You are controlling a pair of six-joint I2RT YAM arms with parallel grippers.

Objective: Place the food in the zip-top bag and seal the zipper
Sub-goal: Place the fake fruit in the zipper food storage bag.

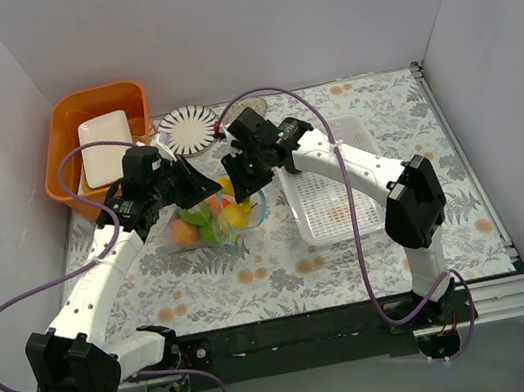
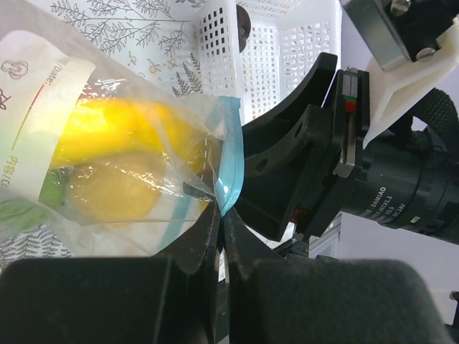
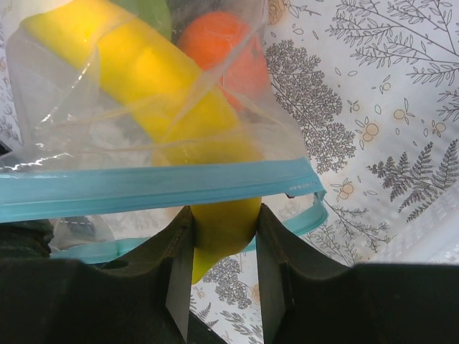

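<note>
Both arms meet over the middle of the table [image 1: 286, 273], and the bag [image 1: 209, 228] hangs at 6 o'clock from the spot where the two grippers come together, fruit bunched in its belly. The left gripper [image 2: 222, 215] is clamped tight on the bag's edge right at the blue zipper [image 2: 231, 161], jaws pressed flat with only film between them. The right gripper [image 3: 222, 236] has its fingers closed on the tail of the banana [image 3: 143, 79], the fruit filling the gap between them.

Here's the relation that counts. In the right wrist view the banana's long axis runs from the fingers up toward 11 o'clock, through the mouth and into the bag. One blue lip crosses over it and the other seems to pass beneath. So most of the banana is inside, next to the orange [image 3: 222, 50], while the stub in the fingers sticks out at 6 o'clock, on the gripper's side of the zipper. The white basket [image 1: 340, 235] lies off at 3 o'clock in the overhead view.

The right arm is the one on the fruit, so the push looks to be its job: straight along the banana's length toward 11 o'clock, then let go. The zipper cannot shut with that stub lying across it.
</note>
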